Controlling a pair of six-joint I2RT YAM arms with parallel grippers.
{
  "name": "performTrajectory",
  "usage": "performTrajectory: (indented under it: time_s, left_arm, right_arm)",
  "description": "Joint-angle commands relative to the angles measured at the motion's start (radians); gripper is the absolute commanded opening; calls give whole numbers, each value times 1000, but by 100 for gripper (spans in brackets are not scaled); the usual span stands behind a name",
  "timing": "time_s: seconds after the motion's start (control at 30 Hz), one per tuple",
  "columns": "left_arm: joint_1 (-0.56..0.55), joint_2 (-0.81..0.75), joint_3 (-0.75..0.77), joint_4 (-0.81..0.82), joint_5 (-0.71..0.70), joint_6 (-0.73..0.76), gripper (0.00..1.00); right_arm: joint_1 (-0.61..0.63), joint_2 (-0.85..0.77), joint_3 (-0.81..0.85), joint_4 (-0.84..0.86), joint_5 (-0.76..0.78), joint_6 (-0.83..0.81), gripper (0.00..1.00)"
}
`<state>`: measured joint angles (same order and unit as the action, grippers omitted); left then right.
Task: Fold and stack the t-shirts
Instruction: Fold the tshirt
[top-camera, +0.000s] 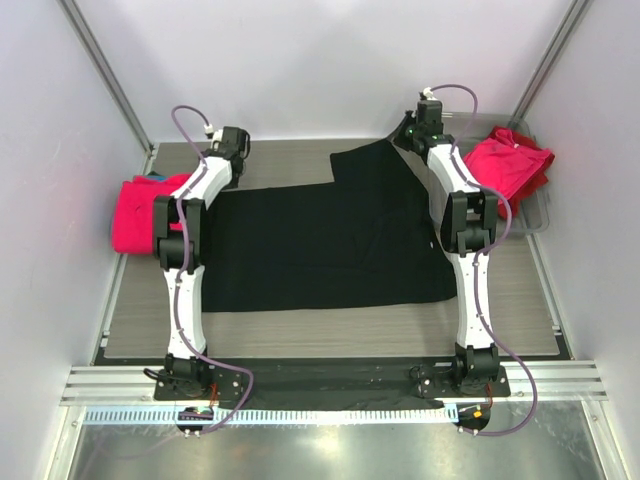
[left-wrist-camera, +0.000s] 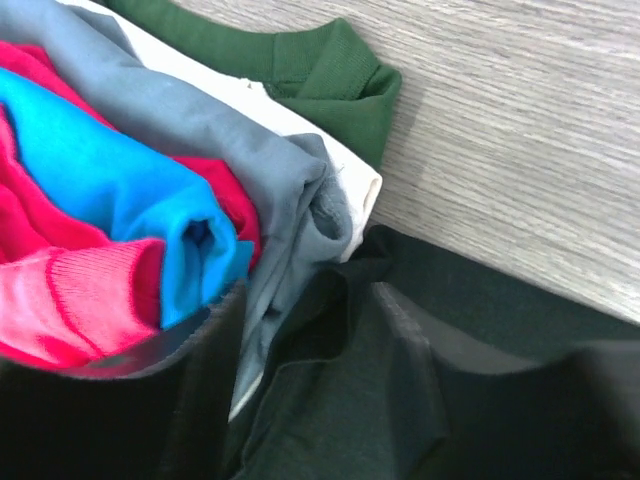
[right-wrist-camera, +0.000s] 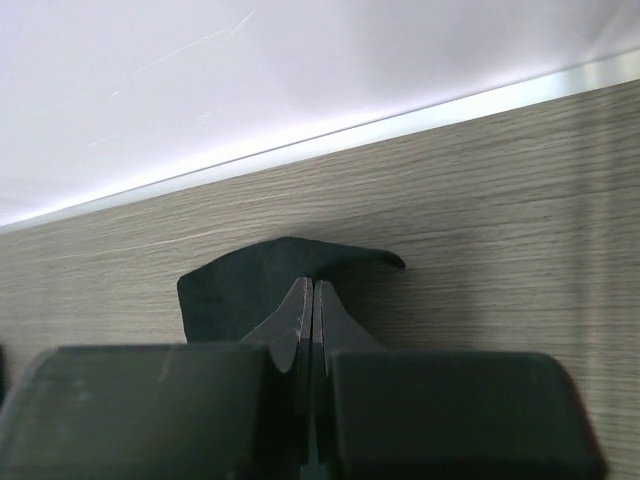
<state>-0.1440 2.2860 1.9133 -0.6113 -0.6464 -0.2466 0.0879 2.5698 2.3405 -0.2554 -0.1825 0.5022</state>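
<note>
right jaws clamped on black t-shirt (top-camera: 330, 250) far corner; left jaws apart beside stack (left-wrist-camera: 100, 170).

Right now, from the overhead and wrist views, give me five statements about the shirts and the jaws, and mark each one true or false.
1. The black shirt lies spread out on the table. True.
2. The right arm's jaws stand wide open. False: they are shut, pinching an edge of the black shirt.
3. A pile of shirts, mostly pink, sits at the left edge of the table. True.
4. The tray on the right is empty. False: red-pink shirts lie heaped in it.
5. A blue shirt is folded in among the pink ones in the left pile. True.
</note>
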Motion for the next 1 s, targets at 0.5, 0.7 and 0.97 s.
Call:
performTrajectory:
  time_s: [0.5, 0.7, 0.97]
  left_arm:
    - [4, 39, 81, -57, 31, -43, 43]
    - [9, 56, 84, -79, 34, -59, 43]
    - [14, 37, 82, -74, 34, -74, 8]
  right_arm:
    - [3, -31, 17, 33, -26, 12, 1]
    - [3, -28, 14, 36, -31, 16, 1]
    - [1, -26, 17, 39, -26, 21, 1]
